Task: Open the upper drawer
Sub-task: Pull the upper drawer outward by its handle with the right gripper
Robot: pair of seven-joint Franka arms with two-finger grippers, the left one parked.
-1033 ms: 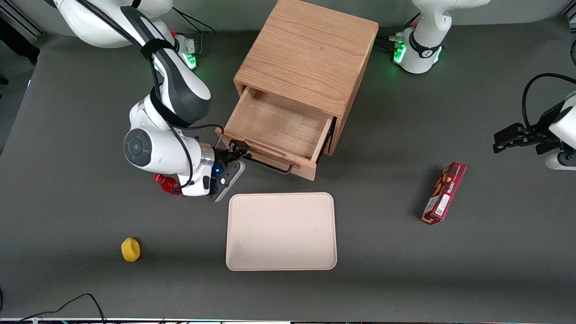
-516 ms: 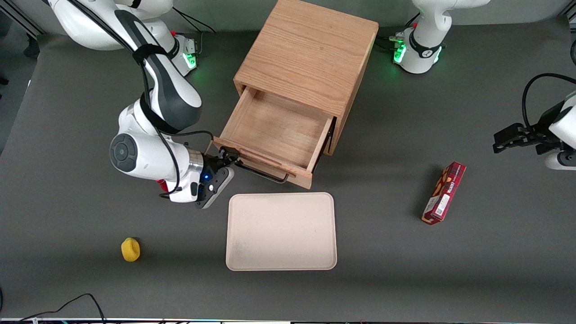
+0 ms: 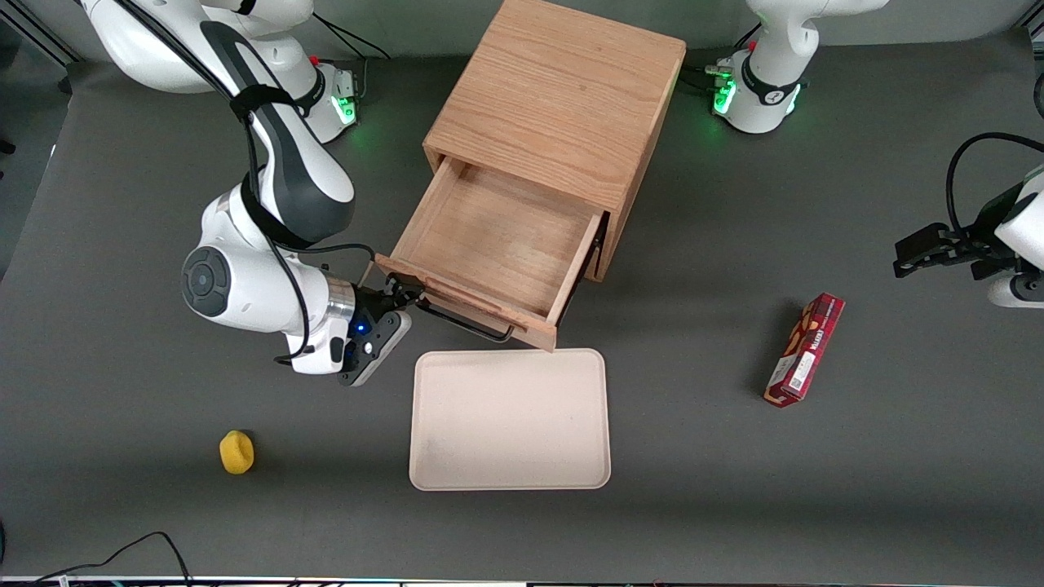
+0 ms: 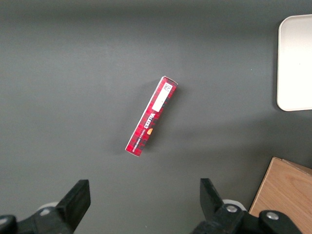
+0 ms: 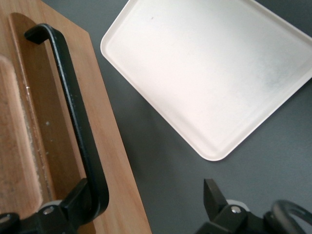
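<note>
The upper drawer (image 3: 489, 253) slid further out of the cabinet (image 3: 563, 98) toward the tray (image 3: 510, 420); I had the gripper (image 3: 397, 295) hooked wide around one end of the handle (image 3: 465, 319). Pull nearly finished; release next. Only the wrist view showed one finger (image 5: 78, 204) tucked under the bar.

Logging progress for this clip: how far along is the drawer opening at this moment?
Mostly done: the upper drawer stands pulled well out of the cabinet, its empty wooden inside showing. In hand: the gripper is at the end of the black handle nearest the working arm, one finger hooked against the bar. Left: perhaps a little more travel, then letting go. The drawer front is already near the tray.
</note>
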